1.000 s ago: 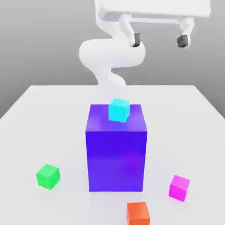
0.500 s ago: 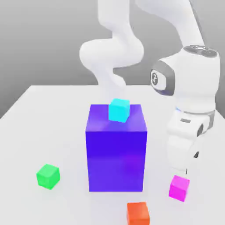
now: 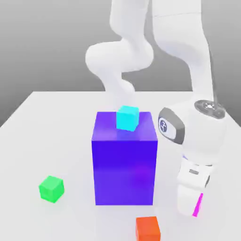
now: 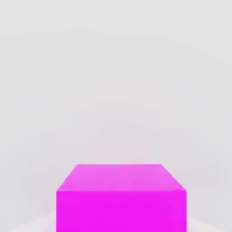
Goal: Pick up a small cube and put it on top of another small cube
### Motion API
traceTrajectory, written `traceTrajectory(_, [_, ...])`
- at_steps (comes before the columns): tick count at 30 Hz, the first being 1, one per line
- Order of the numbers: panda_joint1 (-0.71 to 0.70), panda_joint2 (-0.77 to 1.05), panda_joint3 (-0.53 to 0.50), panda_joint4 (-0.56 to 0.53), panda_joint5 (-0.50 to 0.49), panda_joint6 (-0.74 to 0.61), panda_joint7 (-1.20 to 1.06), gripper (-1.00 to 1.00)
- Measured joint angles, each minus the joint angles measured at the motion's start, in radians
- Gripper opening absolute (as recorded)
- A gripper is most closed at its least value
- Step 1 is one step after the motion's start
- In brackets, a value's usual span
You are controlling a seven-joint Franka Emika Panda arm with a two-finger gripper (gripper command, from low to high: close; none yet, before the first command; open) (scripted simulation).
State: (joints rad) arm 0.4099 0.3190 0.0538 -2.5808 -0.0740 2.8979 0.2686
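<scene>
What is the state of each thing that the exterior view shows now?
Gripper: lowered at the magenta cube, shut on it.
Magenta cube: mostly hidden behind the gripper.
Green cube: on the table, not stacked.
Orange cube: on the table.
Cyan cube: on the blue block.
Blue block: upright.

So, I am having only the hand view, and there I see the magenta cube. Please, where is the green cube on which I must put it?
Observer: The green cube sits on the table, toward the exterior view's left.

Operator: Thank you. Is something already on top of it?

Observer: No, its top is bare.

Operator: And between the two cubes, is there some obstacle?

Observer: Yes, the big blue block stands between them in the exterior view, with a cyan cube on its top.
</scene>
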Motion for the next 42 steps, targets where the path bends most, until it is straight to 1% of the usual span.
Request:
traceTrajectory(4, [-0.015,-0.129,0.020,-0.021,0.036,-0.098,-0.024,-1.00])
traceTrajectory(6, [-0.046,-0.169,-0.016,-0.021,0.039,-0.112,0.011,-1.00])
traceTrajectory(8, [-0.091,-0.207,-0.075,-0.026,0.027,-0.122,0.074,-1.00])
traceTrajectory(11, [-0.214,-0.262,-0.160,-0.036,0.004,-0.137,0.179,-1.00])
traceTrajectory(16, [-0.429,-0.349,-0.242,-0.053,-0.022,-0.159,0.348,-1.00])
traceTrajectory(20, [-0.541,-0.392,-0.289,-0.076,-0.017,-0.178,0.437,-1.00])
traceTrajectory(24, [-0.624,-0.423,-0.353,-0.102,0.001,-0.197,0.508,-1.00])
traceTrajectory(28, [-0.642,-0.407,-0.372,-0.147,0.016,-0.226,0.513,-1.00])
traceTrajectory(30, [-0.636,-0.385,-0.374,-0.154,0.034,-0.218,0.500,-1.00])
traceTrajectory(34, [-0.616,-0.325,-0.380,-0.149,0.088,-0.168,0.461,-1.00])
traceTrajectory(41, [-0.640,-0.192,-0.333,-0.145,0.207,-0.049,0.376,-1.00])
traceTrajectory(42, [-0.647,-0.173,-0.324,-0.146,0.223,-0.033,0.365,1.00])
